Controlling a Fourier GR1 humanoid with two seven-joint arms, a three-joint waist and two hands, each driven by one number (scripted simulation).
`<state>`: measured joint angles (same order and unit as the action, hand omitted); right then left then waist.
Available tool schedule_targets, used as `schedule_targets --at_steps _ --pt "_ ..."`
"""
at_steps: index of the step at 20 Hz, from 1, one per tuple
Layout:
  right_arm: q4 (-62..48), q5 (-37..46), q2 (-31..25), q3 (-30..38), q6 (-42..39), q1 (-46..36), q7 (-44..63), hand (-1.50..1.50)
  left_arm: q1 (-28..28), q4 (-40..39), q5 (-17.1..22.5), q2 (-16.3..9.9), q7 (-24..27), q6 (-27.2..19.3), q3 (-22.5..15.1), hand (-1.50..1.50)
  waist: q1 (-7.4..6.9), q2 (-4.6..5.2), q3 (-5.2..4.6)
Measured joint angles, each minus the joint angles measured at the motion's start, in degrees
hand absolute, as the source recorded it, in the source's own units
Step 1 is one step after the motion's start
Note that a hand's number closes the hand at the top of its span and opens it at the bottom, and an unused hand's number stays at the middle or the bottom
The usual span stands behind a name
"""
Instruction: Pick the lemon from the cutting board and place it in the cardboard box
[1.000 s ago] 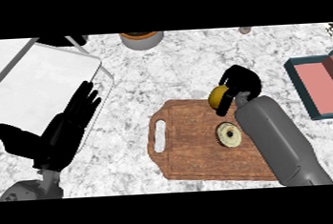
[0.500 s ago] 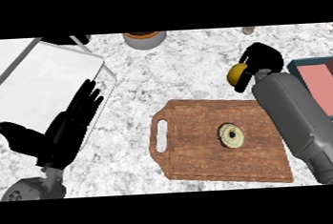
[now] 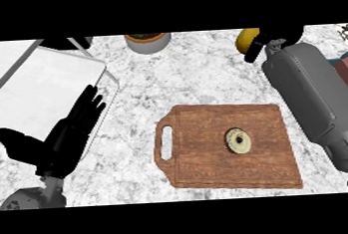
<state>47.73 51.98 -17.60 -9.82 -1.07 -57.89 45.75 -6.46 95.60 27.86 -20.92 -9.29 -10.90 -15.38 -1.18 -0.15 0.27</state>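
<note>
Marble counter point(image 3: 197, 78); right hand point(image 3: 276, 36) clutching half-hidden lemon point(image 3: 247, 39); left hand point(image 3: 71, 132) splayed flat.

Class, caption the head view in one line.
Right hand lifts yellow lemon beyond brown wooden cutting board; left hand rests open.

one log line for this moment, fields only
right hand: shut on lemon, off cutting board | left hand: open, resting | box: not reached
</note>
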Motion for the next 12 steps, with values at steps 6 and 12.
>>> schedule_targets --at_steps 6,12 --pt "3.79 4.83 -3.23 0.07 0.68 -5.2 7.21 1.5 0.79 0.21 0.07 -0.35 0.43 -0.48 0.22 0.0 0.81 -0.33 -0.01" --pt "5.99 7.62 -7.7 2.08 0.9 -6.2 10.33 1.5 1.18 1.01 0.27 -0.53 -0.08 -1.48 0.44 0.0 1.2 -0.2 -0.24"
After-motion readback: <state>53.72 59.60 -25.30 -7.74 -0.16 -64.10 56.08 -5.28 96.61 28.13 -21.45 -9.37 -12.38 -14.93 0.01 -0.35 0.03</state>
